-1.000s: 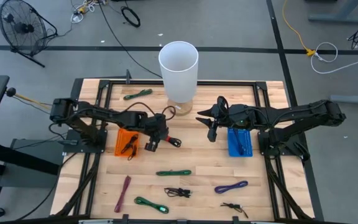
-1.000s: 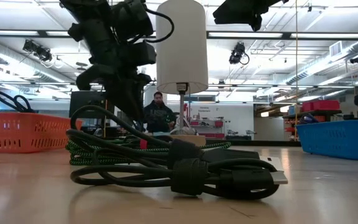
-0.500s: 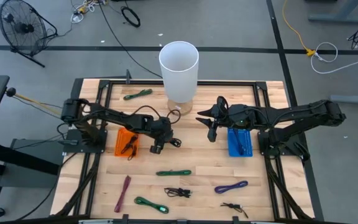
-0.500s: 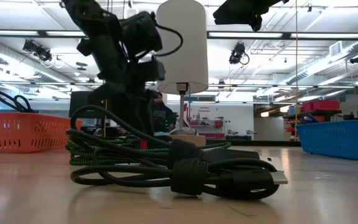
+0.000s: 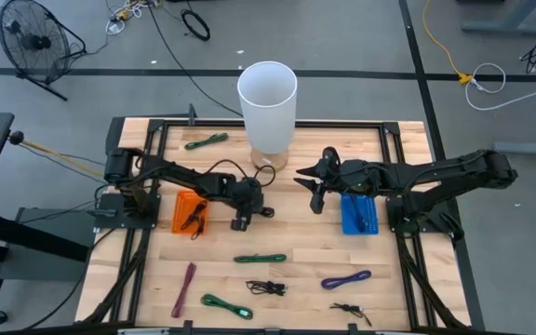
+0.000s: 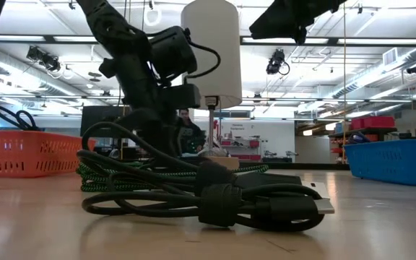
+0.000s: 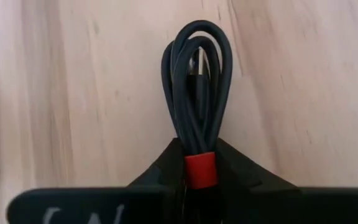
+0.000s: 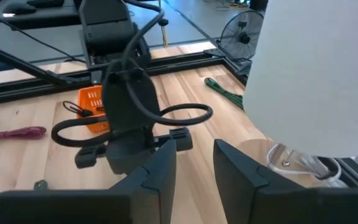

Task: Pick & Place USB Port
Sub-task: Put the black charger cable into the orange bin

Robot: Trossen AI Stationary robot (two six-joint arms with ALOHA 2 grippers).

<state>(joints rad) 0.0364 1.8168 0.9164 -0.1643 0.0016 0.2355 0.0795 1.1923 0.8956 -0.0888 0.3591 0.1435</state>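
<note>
The left gripper point(image 5: 247, 212) is low over the middle of the surface point(image 5: 287, 242), its fingers point(image 7: 166, 163) closed around a coiled black cable point(image 7: 194, 106) at its red band point(image 7: 200, 169). In the left wrist view the loop of the cable lies flat on the wood just ahead of the fingers, so the cable is gripped but not yet lifted. This looks like the pick step, with the grasp just made.

The orange bin point(image 5: 190, 213) sits close by toward the left edge and already holds a dark cable; the blue bin point(image 5: 358, 212) sits toward the right edge. Which bin this cable belongs in cannot be told. The next move calls for a clean lift, clear of the wood, then a short carry to a bin.

The right gripper point(image 5: 315, 191) waits above the surface beside the blue bin, near the white cylinder point(image 5: 267, 104) at the far edge, its fingers point(image 8: 157, 180) slightly apart and empty.
</note>
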